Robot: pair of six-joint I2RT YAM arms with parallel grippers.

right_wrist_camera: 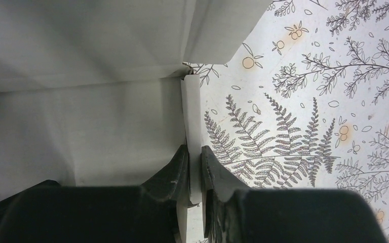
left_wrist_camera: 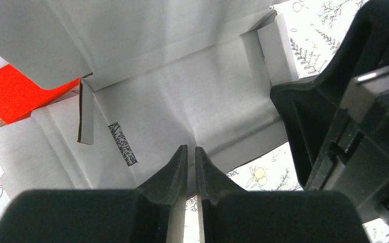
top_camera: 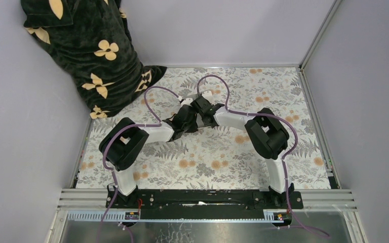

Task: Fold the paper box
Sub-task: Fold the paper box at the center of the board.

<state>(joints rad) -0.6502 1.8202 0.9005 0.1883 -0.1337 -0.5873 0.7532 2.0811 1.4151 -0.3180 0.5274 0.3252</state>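
The paper box (left_wrist_camera: 182, 81) is a white die-cut cardboard sheet with creases, upturned flaps and a slot, and it fills the left wrist view. My left gripper (left_wrist_camera: 191, 154) is shut on its near edge at a crease. The same sheet (right_wrist_camera: 81, 116) fills the left half of the right wrist view. My right gripper (right_wrist_camera: 195, 154) is shut on a narrow side flap (right_wrist_camera: 191, 111). In the top view the left gripper (top_camera: 190, 114) and the right gripper (top_camera: 203, 109) meet at mid-table and hide most of the sheet.
A small red rectangle (left_wrist_camera: 10, 93) lies partly under the sheet's left flap. A dark cloth with yellow flowers (top_camera: 91, 50) is heaped at the back left corner. The floral tablecloth (top_camera: 243, 157) is bounded by grey walls and a metal rail (top_camera: 207, 200) at the near edge.
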